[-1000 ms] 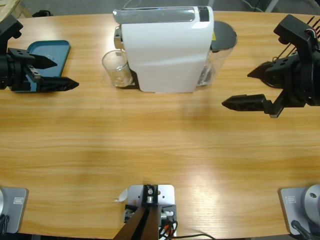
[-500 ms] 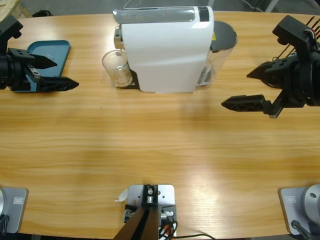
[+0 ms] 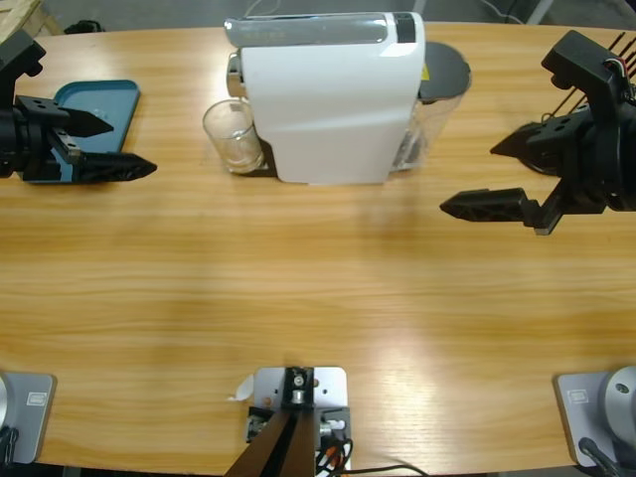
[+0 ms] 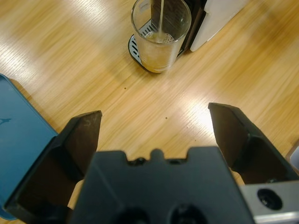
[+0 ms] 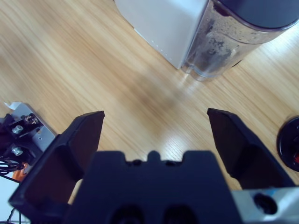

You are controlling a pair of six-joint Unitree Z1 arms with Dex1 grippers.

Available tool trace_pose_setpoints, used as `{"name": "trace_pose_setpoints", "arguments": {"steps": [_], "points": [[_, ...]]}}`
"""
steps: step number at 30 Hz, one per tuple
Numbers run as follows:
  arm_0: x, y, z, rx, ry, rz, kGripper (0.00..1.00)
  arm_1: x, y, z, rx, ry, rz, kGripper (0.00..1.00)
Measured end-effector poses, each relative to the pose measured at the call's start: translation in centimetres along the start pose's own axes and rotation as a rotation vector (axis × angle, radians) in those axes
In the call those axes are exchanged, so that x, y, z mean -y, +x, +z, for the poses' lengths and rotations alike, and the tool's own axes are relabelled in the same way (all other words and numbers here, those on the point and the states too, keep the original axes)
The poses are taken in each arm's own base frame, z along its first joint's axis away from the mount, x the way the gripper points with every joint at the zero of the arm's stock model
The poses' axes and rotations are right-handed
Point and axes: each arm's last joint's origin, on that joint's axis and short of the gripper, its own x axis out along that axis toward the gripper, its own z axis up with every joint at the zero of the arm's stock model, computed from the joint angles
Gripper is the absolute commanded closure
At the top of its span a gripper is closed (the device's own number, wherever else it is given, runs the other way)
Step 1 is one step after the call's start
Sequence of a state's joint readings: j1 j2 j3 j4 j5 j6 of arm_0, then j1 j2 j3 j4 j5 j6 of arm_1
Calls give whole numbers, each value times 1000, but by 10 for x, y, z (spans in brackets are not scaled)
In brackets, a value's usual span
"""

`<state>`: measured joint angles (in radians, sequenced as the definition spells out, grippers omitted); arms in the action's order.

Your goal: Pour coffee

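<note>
Left gripper [image 4: 156,126] and right gripper [image 5: 154,126] hover with jaws apart, empty. The glass tumbler [image 4: 161,35], filling with coffee [image 4: 159,53], looks fragile and slippery; grip mid-wall, upright

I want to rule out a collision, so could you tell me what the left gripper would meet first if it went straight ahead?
Probably the glass tumbler under the coffee machine; the left gripper, jaws open, points at it over bare table.

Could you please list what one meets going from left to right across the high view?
Left gripper → blue tray → glass → white coffee machine → water tank → right gripper.
</note>
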<state>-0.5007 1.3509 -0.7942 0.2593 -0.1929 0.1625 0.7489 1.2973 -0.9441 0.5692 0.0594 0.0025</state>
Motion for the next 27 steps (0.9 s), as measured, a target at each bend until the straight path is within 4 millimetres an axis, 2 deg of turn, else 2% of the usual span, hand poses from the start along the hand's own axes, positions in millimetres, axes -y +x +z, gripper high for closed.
{"name": "trace_pose_setpoints", "arguments": {"steps": [27], "points": [[0, 0, -1, -2, 0, 0, 0, -1, 1, 0, -3, 0, 16, 0]]}}
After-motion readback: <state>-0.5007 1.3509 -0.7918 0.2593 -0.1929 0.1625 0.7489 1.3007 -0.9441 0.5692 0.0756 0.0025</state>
